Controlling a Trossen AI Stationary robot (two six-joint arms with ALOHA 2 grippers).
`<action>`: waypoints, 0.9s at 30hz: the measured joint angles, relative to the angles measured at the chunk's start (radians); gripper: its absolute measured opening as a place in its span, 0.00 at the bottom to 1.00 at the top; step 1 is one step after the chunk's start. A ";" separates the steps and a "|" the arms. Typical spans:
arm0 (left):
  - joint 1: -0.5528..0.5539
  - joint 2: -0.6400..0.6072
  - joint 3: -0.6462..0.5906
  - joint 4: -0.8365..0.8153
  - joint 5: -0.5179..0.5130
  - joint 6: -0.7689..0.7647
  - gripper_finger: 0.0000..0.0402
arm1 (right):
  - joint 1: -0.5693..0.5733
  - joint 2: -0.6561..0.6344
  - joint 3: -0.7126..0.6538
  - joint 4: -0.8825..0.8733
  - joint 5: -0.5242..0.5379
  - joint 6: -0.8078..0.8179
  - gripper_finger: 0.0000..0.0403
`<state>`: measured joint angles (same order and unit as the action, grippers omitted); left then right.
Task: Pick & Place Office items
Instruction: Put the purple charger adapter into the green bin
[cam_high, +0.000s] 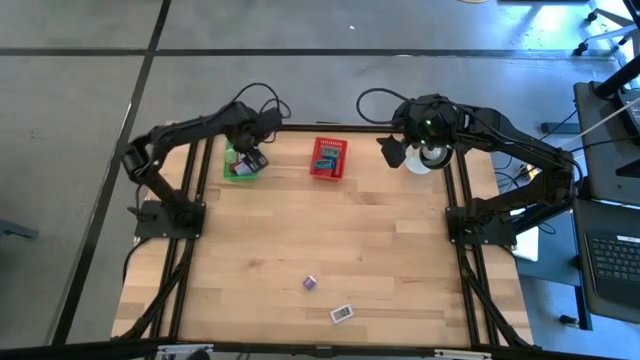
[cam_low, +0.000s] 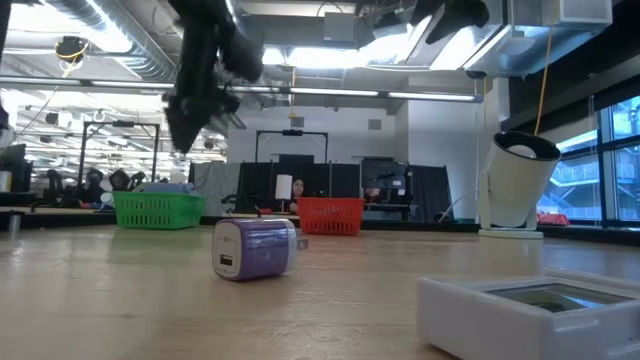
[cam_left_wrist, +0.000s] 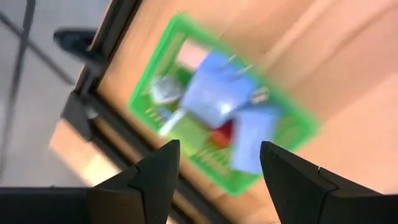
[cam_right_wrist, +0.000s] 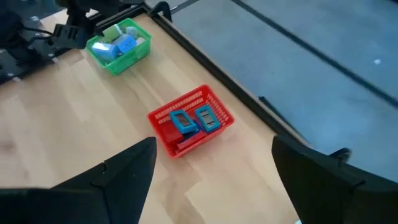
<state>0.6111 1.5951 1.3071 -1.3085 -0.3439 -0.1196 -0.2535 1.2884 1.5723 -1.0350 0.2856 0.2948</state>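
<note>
My left gripper (cam_left_wrist: 217, 167) hangs open above the green mesh basket (cam_high: 240, 165) at the table's far left, nothing between its fingers. In that basket lie several office items (cam_left_wrist: 214, 99), blue, lavender, red and pale. The red mesh basket (cam_high: 328, 158) at the far middle holds blue and teal pieces (cam_right_wrist: 193, 119). A lavender block (cam_high: 311, 283) and a flat white piece (cam_high: 342, 314) rest on the table near its front edge. My right gripper (cam_right_wrist: 214, 165) waits open, high over the far right, next to the white cup-like thing (cam_high: 430, 158).
The white cup-like thing (cam_low: 518, 182) stands tilted at the far right corner. The black frame rails (cam_high: 190, 240) run along both sides of the table. Bare wooden tabletop (cam_high: 330, 230) lies between the baskets and the two loose items in front.
</note>
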 joint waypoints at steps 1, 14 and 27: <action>-0.025 -0.015 0.012 0.004 0.016 -0.028 0.54 | 0.000 0.000 0.000 0.000 -0.013 0.012 0.80; -0.500 -0.075 0.033 0.265 0.088 -0.391 0.59 | 0.074 0.001 0.000 -0.004 -0.066 0.058 0.80; -0.938 0.096 0.033 0.491 0.039 -0.826 0.69 | 0.165 0.002 0.000 -0.038 -0.066 0.065 0.80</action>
<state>-0.3268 1.6915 1.3403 -0.8178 -0.3046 -0.9454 -0.0885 1.2900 1.5723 -1.0733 0.2199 0.3599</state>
